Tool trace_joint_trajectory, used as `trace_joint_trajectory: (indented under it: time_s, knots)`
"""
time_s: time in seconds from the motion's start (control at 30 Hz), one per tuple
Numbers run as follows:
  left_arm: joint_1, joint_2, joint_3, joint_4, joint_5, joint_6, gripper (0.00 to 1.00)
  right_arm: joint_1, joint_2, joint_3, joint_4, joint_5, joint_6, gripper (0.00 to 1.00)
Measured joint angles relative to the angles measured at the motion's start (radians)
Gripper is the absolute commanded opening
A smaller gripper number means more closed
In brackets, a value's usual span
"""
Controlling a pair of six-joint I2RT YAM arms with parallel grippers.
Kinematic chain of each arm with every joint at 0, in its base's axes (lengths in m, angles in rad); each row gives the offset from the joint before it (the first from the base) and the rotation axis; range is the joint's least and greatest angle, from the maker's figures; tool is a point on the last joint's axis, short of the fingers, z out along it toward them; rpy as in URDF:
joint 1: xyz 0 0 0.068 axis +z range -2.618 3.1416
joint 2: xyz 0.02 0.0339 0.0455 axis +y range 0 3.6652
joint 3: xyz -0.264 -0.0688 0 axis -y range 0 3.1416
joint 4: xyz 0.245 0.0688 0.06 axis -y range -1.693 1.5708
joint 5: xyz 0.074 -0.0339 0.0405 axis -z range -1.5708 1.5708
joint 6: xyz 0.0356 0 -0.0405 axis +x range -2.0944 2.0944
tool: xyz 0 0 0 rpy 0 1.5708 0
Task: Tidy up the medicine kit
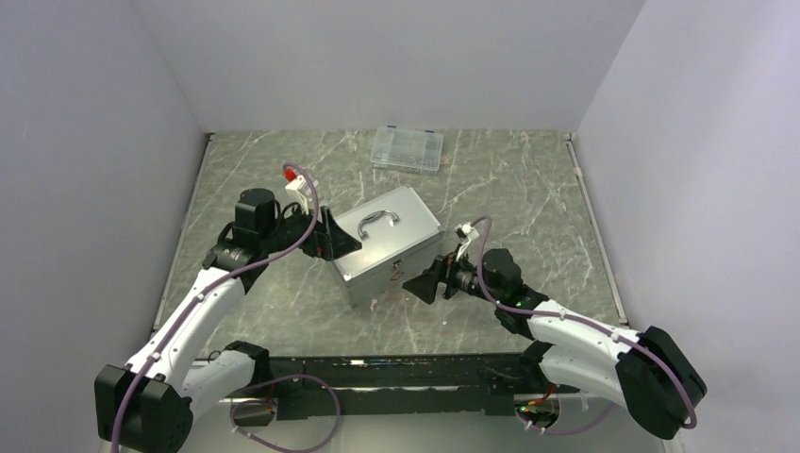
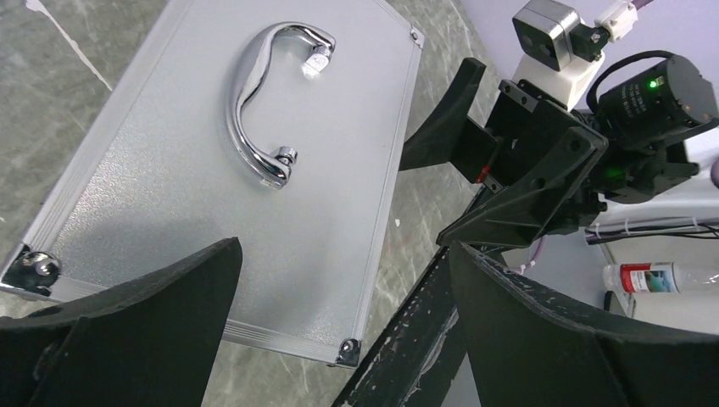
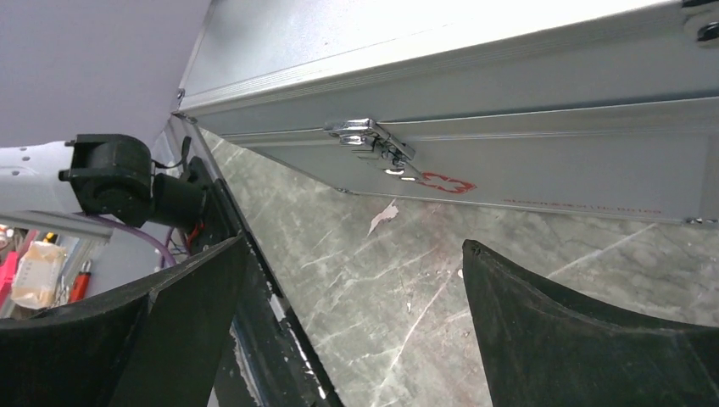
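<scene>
Top external view: on the marbled worktop (image 1: 528, 198), the medicine kit (image 1: 391, 247) sits closed at centre, angled. The left hand (image 1: 347, 243) at its left end and the right hand (image 1: 415, 285) facing its latched front both gape empty. A clear compartment case (image 1: 407, 149) lies near the far wall.

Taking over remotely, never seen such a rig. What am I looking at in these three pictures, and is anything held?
These are two robot arms bolted at the table's near edge. The wide picture looks down from above and behind them, showing the left claw and right claw. The other two come from cameras on each wrist; the black shapes at the bottom are that claw's own fingers. On the marbled table sits the grey medicine kit, lid shut, silver handle on top, latch and red cross on its front. A clear plastic case lies further back. Both claws are open, near the kit, holding nothing.
</scene>
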Motion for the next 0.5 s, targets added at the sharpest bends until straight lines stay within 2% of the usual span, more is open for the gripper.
trace_joint_trajectory:
  time_s: [0.5]
  knots:
    - [0.000, -0.006, -0.014, 0.010, 0.033, -0.023, 0.99, 0.000, 0.198, -0.033, 0.373, -0.055, -0.083, 0.99]
